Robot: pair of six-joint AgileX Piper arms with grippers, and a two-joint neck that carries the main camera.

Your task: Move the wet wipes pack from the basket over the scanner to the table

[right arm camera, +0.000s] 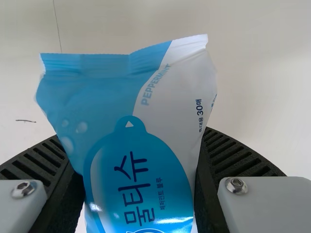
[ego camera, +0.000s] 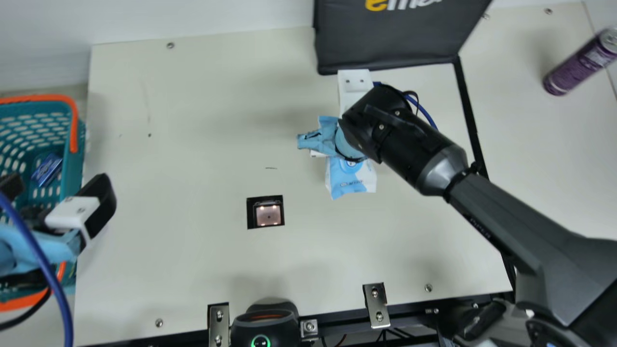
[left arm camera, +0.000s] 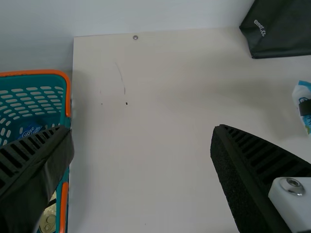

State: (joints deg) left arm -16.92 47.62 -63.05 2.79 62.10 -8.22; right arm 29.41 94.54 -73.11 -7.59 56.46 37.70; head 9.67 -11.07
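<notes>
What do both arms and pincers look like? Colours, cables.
Right arm: dark grey links, black wrist section, silver collar, light-blue wrap, blue cable. Left arm: light-blue covering, blue and black cables. Left pincer and right pincer: black ribbed fingers, white mounts, silver screws.

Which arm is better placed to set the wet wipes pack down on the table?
Right, most likely: the right gripper holds the pack over the table, while the left gripper hangs open near the basket.
</notes>
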